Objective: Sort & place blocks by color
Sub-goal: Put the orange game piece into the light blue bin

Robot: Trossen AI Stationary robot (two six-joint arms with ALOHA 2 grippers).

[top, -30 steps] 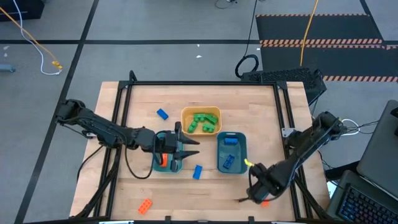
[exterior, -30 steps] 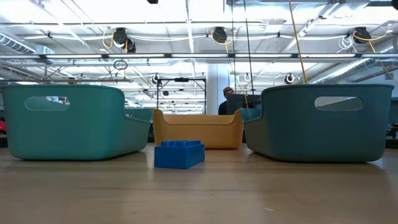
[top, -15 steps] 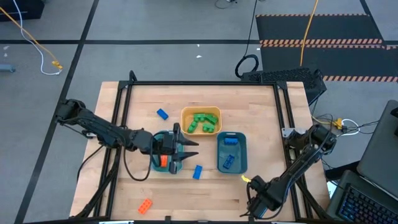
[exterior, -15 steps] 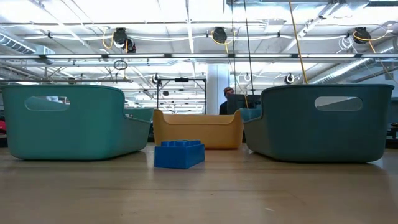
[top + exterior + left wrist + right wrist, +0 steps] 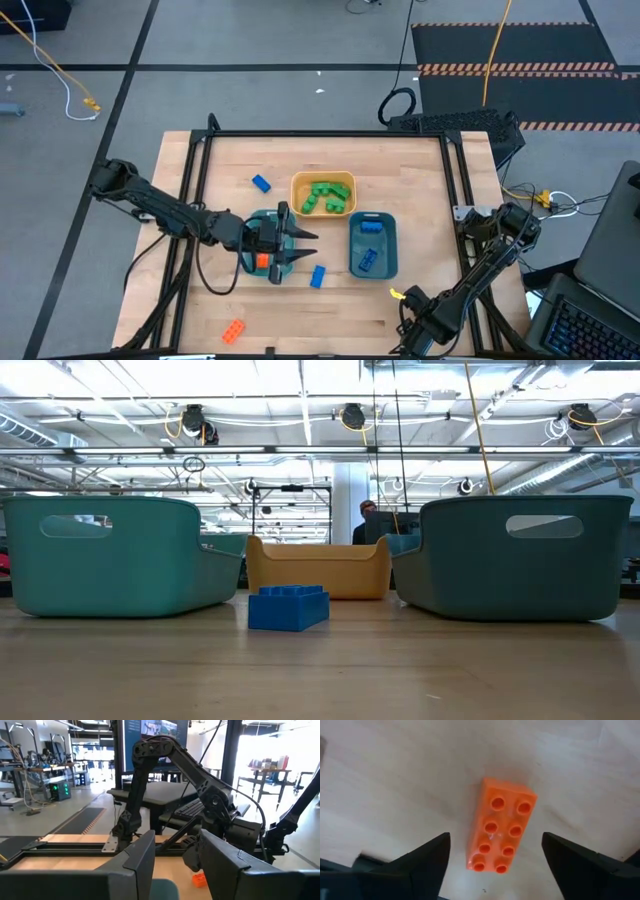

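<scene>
An orange block (image 5: 501, 826) lies flat on the bare table, studs up, near the near right corner. My right gripper (image 5: 495, 840) points down over it, open. One finger stands on each side of the block, with a gap on both sides. In the high view this gripper (image 5: 412, 338) hides the block. The left wrist view shows the block (image 5: 199, 880) under it. My left gripper (image 5: 305, 248) hangs level over the left teal bin (image 5: 252, 268), open and holding nothing. An orange block (image 5: 262, 261) shows in that bin.
The yellow bin (image 5: 323, 180) holds green blocks (image 5: 322, 197). The right teal bin (image 5: 388, 245) holds blue blocks (image 5: 368, 258). Loose on the table lie a blue block (image 5: 261, 183) at the far left, another blue block (image 5: 318, 277) between the teal bins, and an orange block (image 5: 233, 331) at the near left.
My right gripper has gone toward the table's near edge and come down over the orange block, which it now hides in the high view.
</scene>
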